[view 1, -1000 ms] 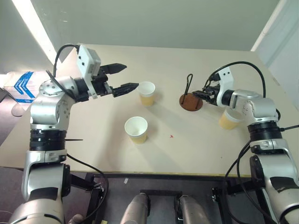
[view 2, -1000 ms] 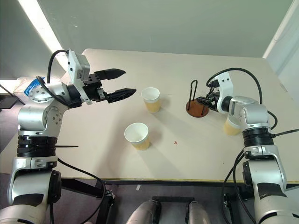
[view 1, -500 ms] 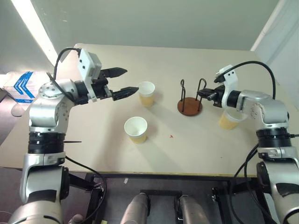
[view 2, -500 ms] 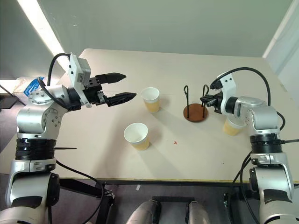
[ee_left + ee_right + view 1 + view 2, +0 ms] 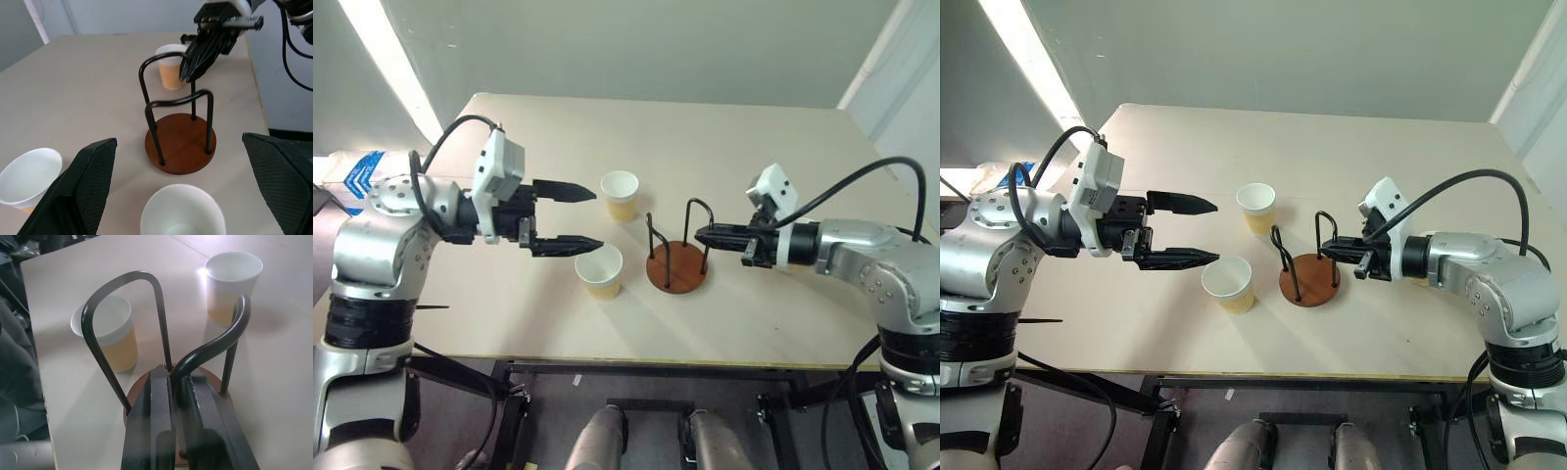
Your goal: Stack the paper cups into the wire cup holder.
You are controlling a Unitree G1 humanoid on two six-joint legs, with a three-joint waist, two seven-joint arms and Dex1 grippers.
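Wire cup holder (image 5: 1308, 266): upright on the worktop (image 5: 1410, 166), near the front edge, empty; one wire loop pinched in the closed right tool (image 5: 1330, 252).
Paper cups: nearest cup (image 5: 1229, 284) just left of the holder; second cup (image 5: 1256, 207) behind it; third cup (image 5: 172, 66) beyond the holder, seen from the left wrist.
Left tool (image 5: 1203, 230): jaws wide apart, empty, above the nearest cup.
Step in hand: positioning the holder; no cup stacked.
Next move: likely release the loop, then close the left tool on the nearest cup's wall.

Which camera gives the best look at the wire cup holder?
The left wrist view: the wire cup holder shows whole, both loops and disc base, upright on the table. The right wrist view has its loops close up, the right claw shut on one. Both eye views show it from above.
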